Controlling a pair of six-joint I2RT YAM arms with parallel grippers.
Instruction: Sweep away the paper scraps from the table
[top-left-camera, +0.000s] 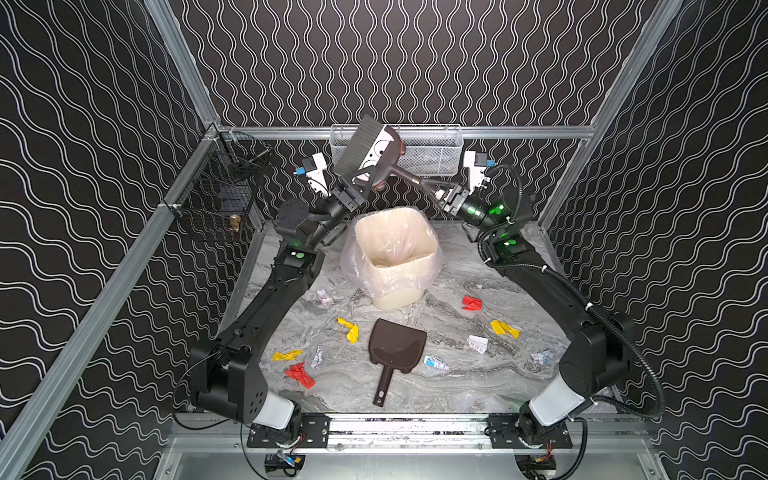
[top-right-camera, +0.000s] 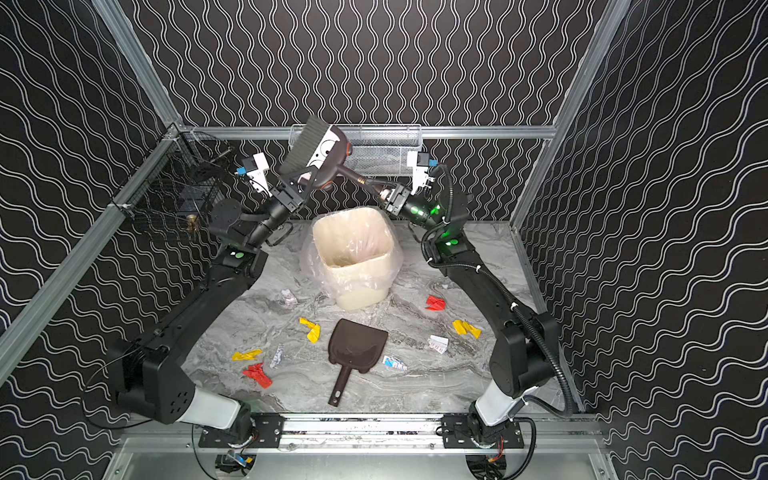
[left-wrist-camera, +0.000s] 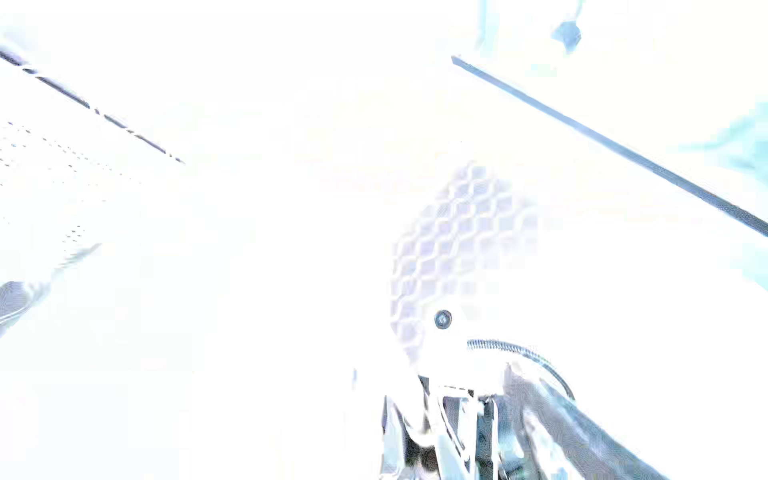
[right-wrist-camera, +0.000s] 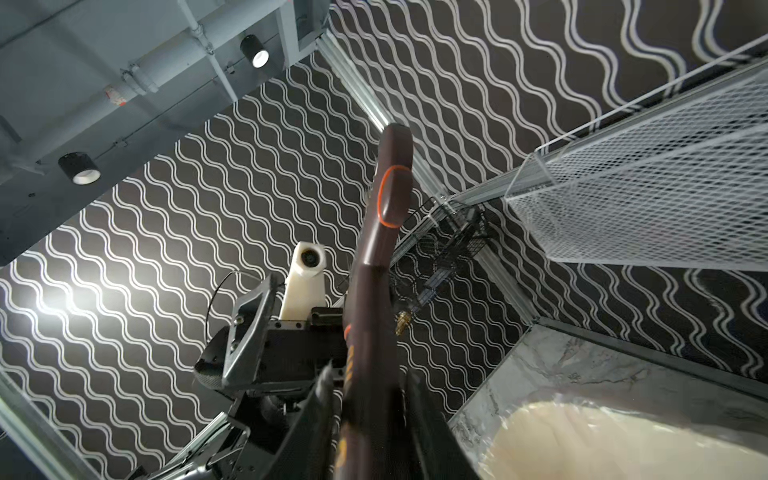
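Several paper scraps lie on the marble table (top-left-camera: 457, 390): red (top-left-camera: 471, 303), yellow (top-left-camera: 349, 330), white (top-left-camera: 478, 344), and more at the left (top-left-camera: 300, 374). A dark dustpan (top-left-camera: 397, 347) (top-right-camera: 357, 345) rests mid-table. High above the bin, my right gripper (top-left-camera: 436, 195) (right-wrist-camera: 365, 399) is shut on the brown handle (right-wrist-camera: 376, 249) of a brush. The brush's head (top-left-camera: 370, 149) (top-right-camera: 316, 145) points up and left. My left gripper (top-left-camera: 360, 179) (top-right-camera: 302, 179) is open just under the brush head, its jaws spread. The left wrist view is washed out white.
A cream bin (top-left-camera: 395, 253) with a clear liner stands at mid-back. On the back rail behind the brush hangs a white mesh basket (top-left-camera: 432, 149). A black wire basket (top-left-camera: 216, 199) hangs on the left rail. Both arms reach in from the front corners.
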